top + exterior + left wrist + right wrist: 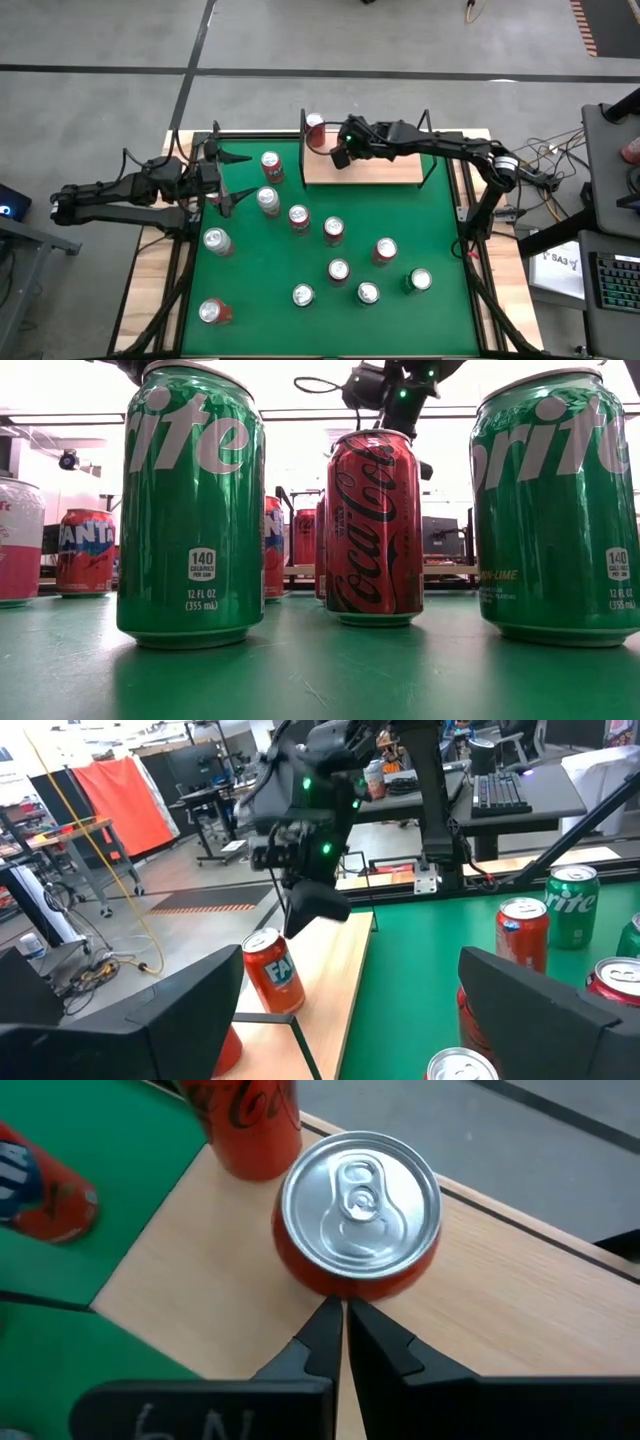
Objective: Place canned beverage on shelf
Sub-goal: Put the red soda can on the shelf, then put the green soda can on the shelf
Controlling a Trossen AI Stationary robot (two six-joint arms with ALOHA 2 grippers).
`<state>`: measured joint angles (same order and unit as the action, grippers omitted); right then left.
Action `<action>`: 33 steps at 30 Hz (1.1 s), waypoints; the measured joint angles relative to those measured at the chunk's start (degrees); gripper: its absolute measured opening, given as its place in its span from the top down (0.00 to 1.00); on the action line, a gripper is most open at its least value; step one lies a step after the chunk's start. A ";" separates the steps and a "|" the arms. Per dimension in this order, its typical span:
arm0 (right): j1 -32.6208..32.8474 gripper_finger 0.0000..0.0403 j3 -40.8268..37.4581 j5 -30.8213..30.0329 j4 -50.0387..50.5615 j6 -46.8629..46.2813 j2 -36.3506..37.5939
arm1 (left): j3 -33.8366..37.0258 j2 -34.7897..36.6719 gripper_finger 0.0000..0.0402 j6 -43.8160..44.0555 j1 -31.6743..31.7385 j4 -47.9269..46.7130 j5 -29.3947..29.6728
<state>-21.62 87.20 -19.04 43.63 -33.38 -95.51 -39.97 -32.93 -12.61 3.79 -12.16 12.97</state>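
Right wrist view shows an orange Fanta can (360,1215) standing upright on the shelf (520,1310), the right gripper (343,1325) pressed together, empty, just beside it, so placement looks done, withdrawal remaining.

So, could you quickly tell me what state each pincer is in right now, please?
Left pincer: open, holding nothing, over the table's left side.
Right pincer: closed, empty, beside the orange can on the shelf.

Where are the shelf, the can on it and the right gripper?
shelf (385,170), high view, wooden board.
can (360,1205), right wrist view, silver top.
right gripper (345,1330), right wrist view, between shut fingertips.
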 joint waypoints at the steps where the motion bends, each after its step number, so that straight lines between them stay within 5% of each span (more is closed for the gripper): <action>1: 0.36 0.97 0.00 0.02 -0.04 0.14 0.65 | 0.00 0.00 0.12 0.34 0.00 -0.07 -0.06; 8: 5.50 0.97 0.00 -0.05 -0.10 2.87 4.41 | 0.00 -0.58 0.12 6.59 0.00 -0.33 -8.05; 33: 28.21 0.97 0.00 -0.05 -0.01 9.64 5.89 | 0.26 -10.39 0.12 38.68 -10.86 -4.39 -9.28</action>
<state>6.60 87.20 -19.09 43.63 -23.74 -89.62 -39.70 -43.32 26.08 -7.07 -16.55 3.70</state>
